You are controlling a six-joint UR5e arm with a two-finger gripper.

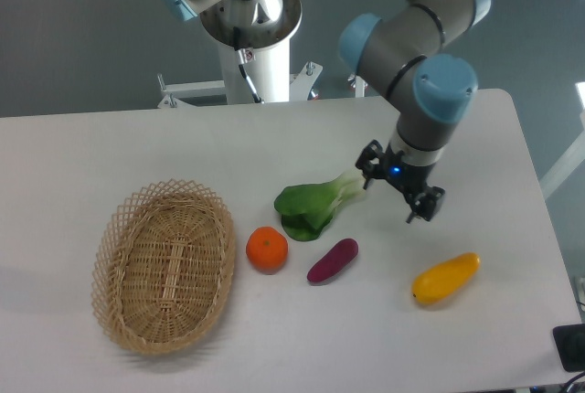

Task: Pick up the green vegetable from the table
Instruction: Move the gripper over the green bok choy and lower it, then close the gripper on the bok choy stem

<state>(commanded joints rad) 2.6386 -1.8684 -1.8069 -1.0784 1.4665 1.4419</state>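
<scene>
Five items rest on white table (110, 146), before perhaps grey flooring.

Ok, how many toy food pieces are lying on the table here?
4: the green vegetable mid-table, the orange near the basket, the purple piece below, the yellow piece right.

Robot lab (pedestal-mounted arm (416, 37))
</scene>
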